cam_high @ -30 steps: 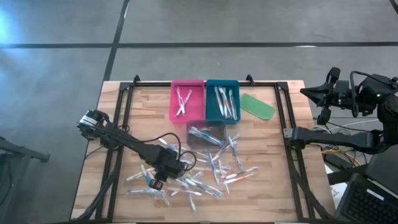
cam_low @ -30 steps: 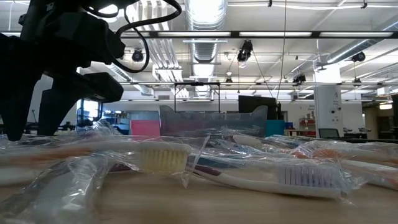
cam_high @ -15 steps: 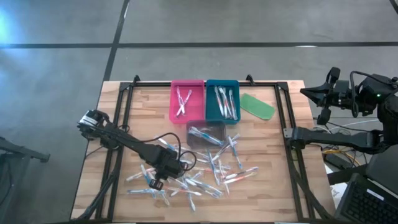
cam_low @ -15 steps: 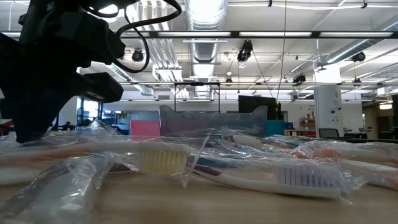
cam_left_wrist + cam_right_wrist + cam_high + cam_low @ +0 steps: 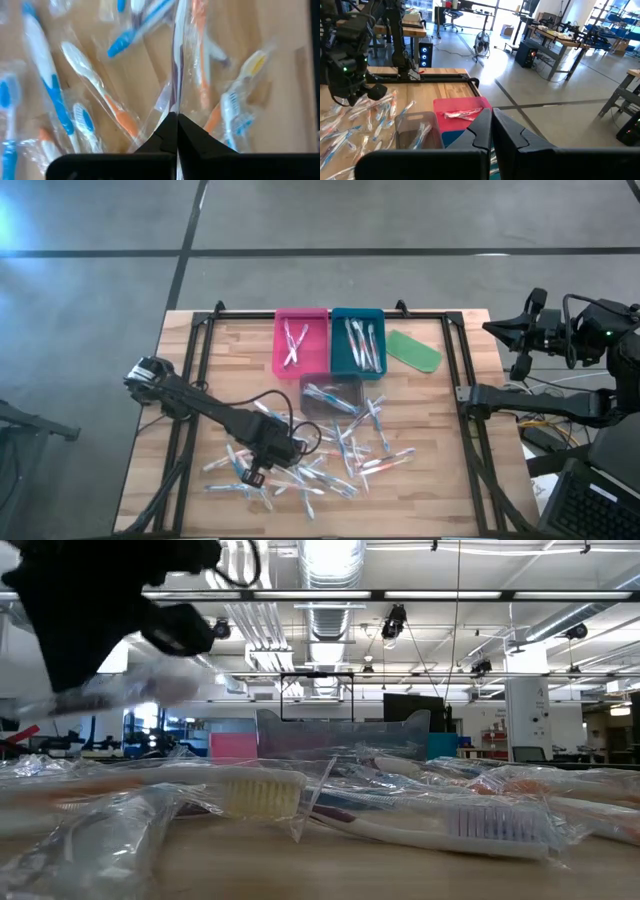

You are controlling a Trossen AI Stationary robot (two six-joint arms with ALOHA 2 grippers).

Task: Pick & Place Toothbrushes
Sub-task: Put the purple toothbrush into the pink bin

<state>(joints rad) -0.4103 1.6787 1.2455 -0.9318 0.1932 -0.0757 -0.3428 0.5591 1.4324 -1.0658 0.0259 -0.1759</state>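
While the right gripper (image 5: 491, 131) rests clenched and empty off the bench's (image 5: 450, 490) right edge, the left gripper (image 5: 177, 131) hangs above the loose toothbrushes (image 5: 340, 455), clenched on a wrapped toothbrush (image 5: 176, 55). More brushes lie in the pink tray (image 5: 283, 360), teal tray (image 5: 340, 352) and clear tray (image 5: 352, 385).

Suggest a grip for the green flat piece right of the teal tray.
Come straight down and pinch the green piece across its narrow width near mid-length: it lies flat and diagonal, with bare table along both long edges. Being thin, it may slip. The right gripper waits off the table's right; the left gripper is shut on a wrapped toothbrush.
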